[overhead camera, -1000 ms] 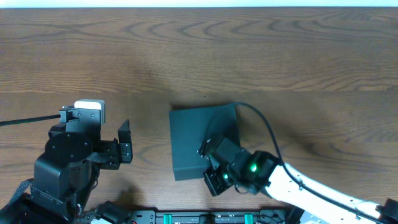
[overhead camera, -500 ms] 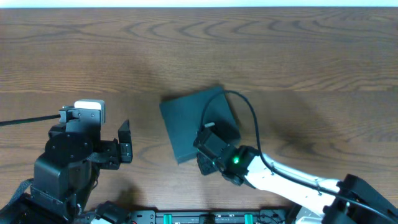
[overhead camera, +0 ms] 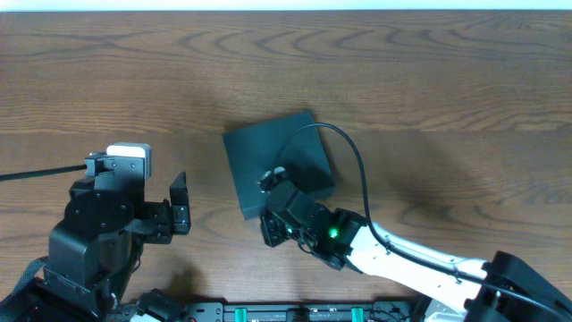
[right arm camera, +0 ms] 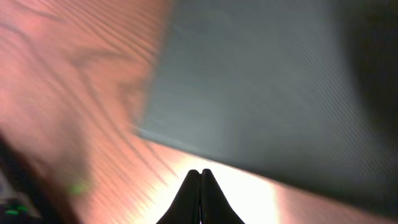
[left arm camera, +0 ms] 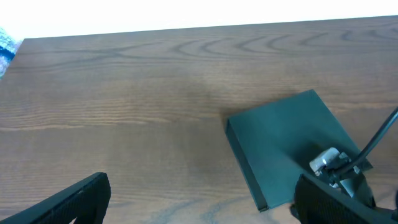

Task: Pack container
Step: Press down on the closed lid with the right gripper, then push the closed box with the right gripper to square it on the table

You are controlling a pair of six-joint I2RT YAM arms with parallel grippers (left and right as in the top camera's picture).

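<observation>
The container (overhead camera: 268, 156) is a dark teal-black, matte, square box, low and flat, its lid shut so the top reads as one plain face. It lies on the wooden desk (overhead camera: 429, 72) just below the middle of the overhead frame, turned askew, edges slanting against the frame. The right wrist view shows its top, blurred, at upper right.
</observation>
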